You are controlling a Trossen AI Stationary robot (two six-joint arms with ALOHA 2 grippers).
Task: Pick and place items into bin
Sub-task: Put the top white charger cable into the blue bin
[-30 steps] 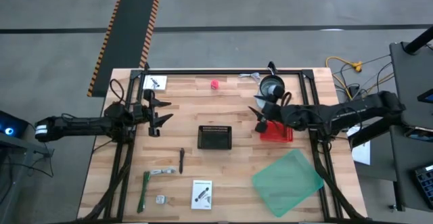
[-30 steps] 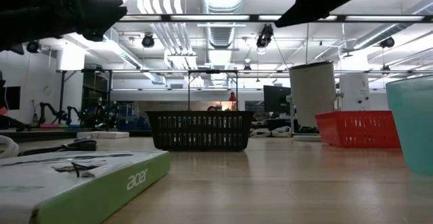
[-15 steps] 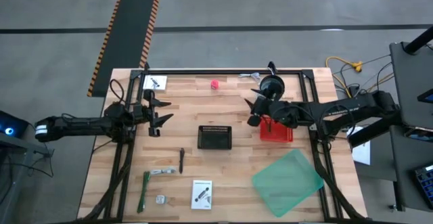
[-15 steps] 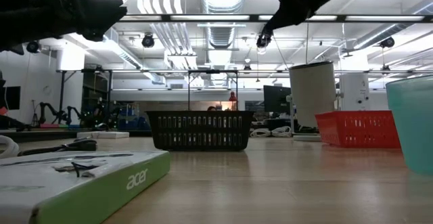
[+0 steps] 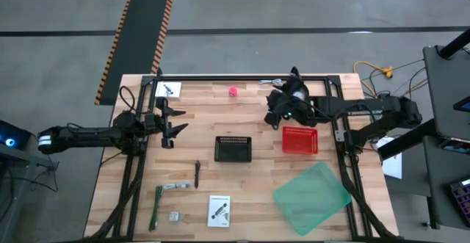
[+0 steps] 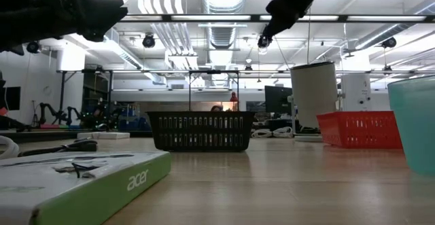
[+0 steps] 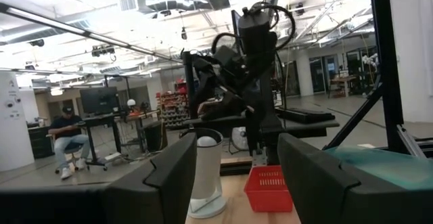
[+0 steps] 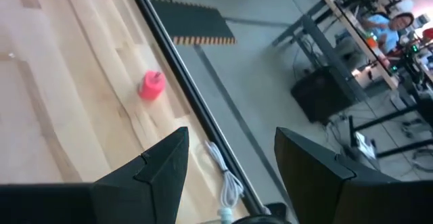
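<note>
The tiny pink cube (image 5: pixel 233 91) sits near the table's far edge and also shows in the right wrist view as the pink cube (image 8: pixel 151 85). A coiled white cable (image 5: pixel 273 83) lies right of it at the far rail. One white card (image 5: pixel 168 89) rests at the far left corner, another white card (image 5: pixel 219 210) near the front. The green strip tool (image 5: pixel 157 206) and the dark stick (image 5: pixel 197 174) lie flat at front left. My right gripper (image 5: pixel 272 109) hovers open, right of the cube. My left gripper (image 5: pixel 173 126) waits open at the left.
A black mesh bin (image 5: pixel 233 148) stands mid-table and a red basket (image 5: pixel 300 139) right of it. A translucent green lid (image 5: pixel 312 193) lies at front right. A white cylinder (image 7: pixel 206 173) stands under my right arm. Black frame rails run along the table's edges.
My right gripper has swung from above the red basket toward the table's far edge and slightly left, turning toward the pink cube and staying open. The left arm has kept still.
</note>
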